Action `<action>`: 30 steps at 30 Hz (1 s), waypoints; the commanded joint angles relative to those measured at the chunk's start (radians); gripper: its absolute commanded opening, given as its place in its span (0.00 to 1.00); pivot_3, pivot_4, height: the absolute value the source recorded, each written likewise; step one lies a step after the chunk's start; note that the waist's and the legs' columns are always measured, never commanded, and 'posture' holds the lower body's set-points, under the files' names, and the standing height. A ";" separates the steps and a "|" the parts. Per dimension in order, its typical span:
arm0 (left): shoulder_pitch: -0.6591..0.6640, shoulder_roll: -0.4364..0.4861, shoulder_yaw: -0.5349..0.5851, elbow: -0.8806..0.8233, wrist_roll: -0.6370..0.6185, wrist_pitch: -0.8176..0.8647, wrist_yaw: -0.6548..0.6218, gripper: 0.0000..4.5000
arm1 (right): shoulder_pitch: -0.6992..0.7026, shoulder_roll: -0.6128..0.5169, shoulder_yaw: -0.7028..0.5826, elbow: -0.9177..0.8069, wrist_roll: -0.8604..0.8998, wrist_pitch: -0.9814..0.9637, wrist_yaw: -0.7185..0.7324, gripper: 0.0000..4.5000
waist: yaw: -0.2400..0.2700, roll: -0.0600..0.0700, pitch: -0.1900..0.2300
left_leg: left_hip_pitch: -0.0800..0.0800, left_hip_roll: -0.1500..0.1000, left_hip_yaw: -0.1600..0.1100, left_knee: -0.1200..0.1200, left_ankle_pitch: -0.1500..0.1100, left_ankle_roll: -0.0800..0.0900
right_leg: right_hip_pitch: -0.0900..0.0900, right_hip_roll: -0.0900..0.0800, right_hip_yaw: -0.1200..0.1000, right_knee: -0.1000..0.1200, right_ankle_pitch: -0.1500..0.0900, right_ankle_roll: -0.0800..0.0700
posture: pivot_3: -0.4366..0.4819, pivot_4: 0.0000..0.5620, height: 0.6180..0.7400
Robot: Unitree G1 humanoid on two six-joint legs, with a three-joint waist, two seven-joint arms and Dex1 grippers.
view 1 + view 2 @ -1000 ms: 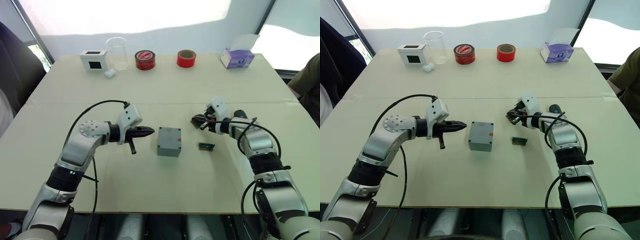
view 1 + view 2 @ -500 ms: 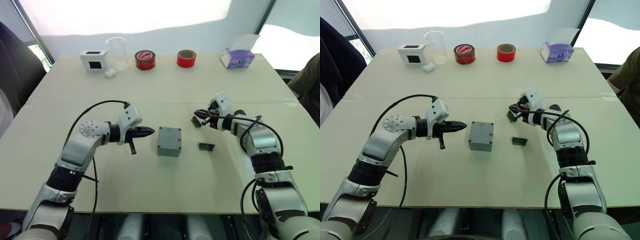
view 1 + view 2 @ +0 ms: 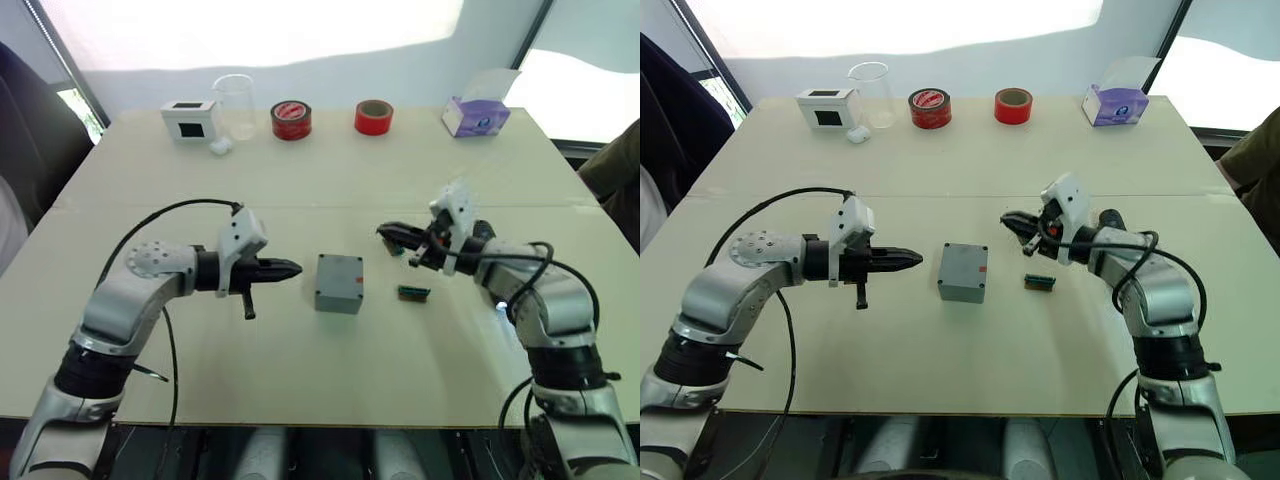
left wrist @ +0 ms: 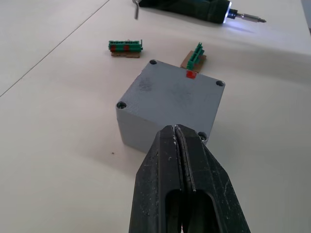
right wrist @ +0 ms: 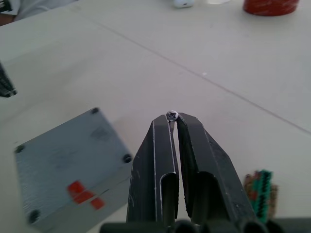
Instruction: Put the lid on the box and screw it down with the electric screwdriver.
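Observation:
The grey box (image 3: pixel 336 298) stands mid-table with the lid (image 4: pixel 170 94) lying flat on top, corner holes showing and a red mark near one edge. My left gripper (image 3: pixel 290 268) is shut and empty, pointing at the box from its left, a short gap away. Right of the box and slightly behind it, my right gripper (image 5: pixel 171 116) hovers, shut on a small screw (image 5: pixel 171 114) at its fingertips. The black electric screwdriver (image 4: pixel 189 6) lies on the table beyond the box, its tip light on, mostly under my right forearm.
Two small green terminal blocks (image 3: pixel 412 292) (image 4: pixel 194 54) lie just right of the box. Along the far edge stand a white box with a black window (image 3: pixel 190 120), a clear beaker (image 3: pixel 233 103), two red tape rolls (image 3: pixel 291 119) (image 3: pixel 372 116) and a tissue box (image 3: pixel 476 115).
My right gripper has risen higher above the table, still holding the screw. My left arm's elbow has drawn back to the left; its gripper stays beside the box.

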 commanded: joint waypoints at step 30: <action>-0.007 -0.014 -0.019 -0.003 0.002 -0.023 0.048 0.00 | 0.008 0.020 0.083 -0.028 -0.006 0.002 -0.067 0.01 | 0.000 0.000 0.000 | 0.000 0.000 0.000 0.000 0.000 0.000 | 0.000 0.000 0.000 0.000 0.000 0.000 | 0.48 0.27 1.00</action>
